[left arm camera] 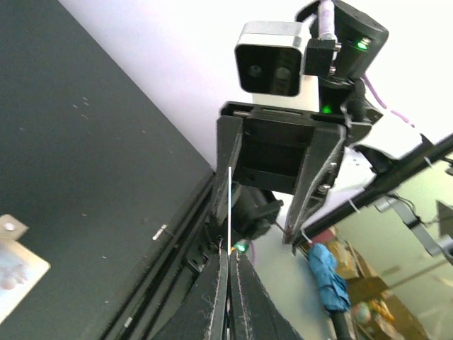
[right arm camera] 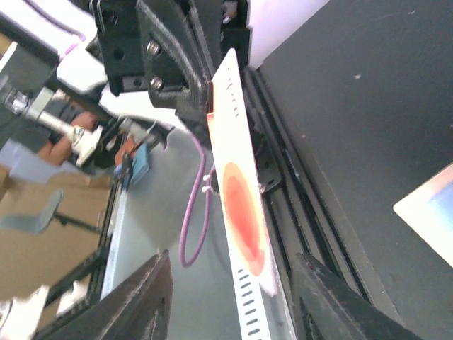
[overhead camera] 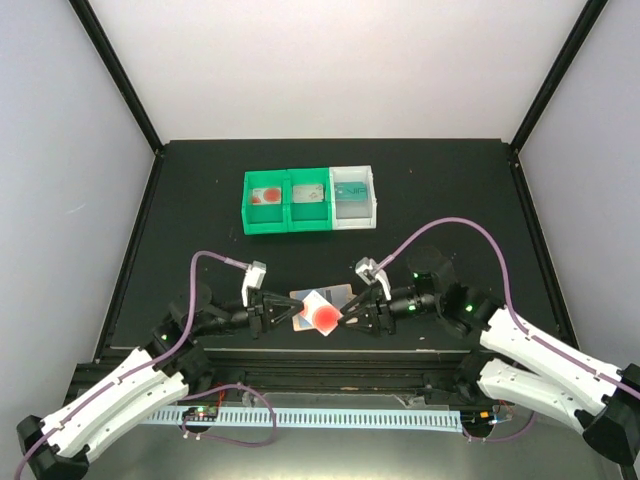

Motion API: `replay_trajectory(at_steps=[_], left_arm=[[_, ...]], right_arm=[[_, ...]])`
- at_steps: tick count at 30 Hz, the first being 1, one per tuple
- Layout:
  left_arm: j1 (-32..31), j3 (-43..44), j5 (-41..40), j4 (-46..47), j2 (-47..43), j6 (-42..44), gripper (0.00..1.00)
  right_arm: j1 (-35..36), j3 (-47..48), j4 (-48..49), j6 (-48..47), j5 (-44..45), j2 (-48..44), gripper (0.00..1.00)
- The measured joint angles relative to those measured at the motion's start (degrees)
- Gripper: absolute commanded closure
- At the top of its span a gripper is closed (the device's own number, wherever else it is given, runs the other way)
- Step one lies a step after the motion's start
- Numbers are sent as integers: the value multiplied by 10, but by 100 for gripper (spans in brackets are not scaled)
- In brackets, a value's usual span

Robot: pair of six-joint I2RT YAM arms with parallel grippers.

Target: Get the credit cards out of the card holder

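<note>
A white credit card with a red disc hangs well above the table's near edge, between the two grippers. My left gripper is shut on its left end; in the left wrist view the card shows edge-on as a thin white line rising from the closed jaws. My right gripper is open, and in the right wrist view its fingers stand apart on either side of the card without touching it. The tan card holder lies on the table behind the card, its tab end visible.
Two green bins and a white bin stand in a row at the back, each with a card inside: red-and-white, grey, teal. The table's front rail runs just below the grippers.
</note>
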Motion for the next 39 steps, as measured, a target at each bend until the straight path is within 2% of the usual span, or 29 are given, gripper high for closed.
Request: replay_trajectory(at_steps=[1, 4, 6, 7, 15, 21, 26, 32, 39], left_arm=[[0, 0, -14, -5, -5, 1, 98], [0, 10, -68, -35, -12, 8, 99], [0, 23, -106, -58, -9, 14, 98], [0, 31, -127, -69, -5, 17, 99], [5, 61, -323, -142, 37, 18, 98], [47, 66, -426, -159, 69, 13, 98], [106, 90, -470, -146, 123, 21, 98], [154, 110, -517, -76, 220, 36, 98], [215, 165, -506, 26, 374, 43, 98]], right_arm=[[0, 0, 0, 4, 14, -8, 35], [0, -3, 1, 12, 62, -24, 19], [0, -6, 2, 13, 94, -31, 2], [0, -7, 2, 14, 112, -33, 0], [0, -26, 22, 45, 202, -52, 0], [0, -49, 49, 87, 230, -71, 0], [0, -53, 55, 103, 230, -71, 0], [0, -53, 56, 113, 230, -79, 0], [0, -54, 57, 120, 232, -107, 0]])
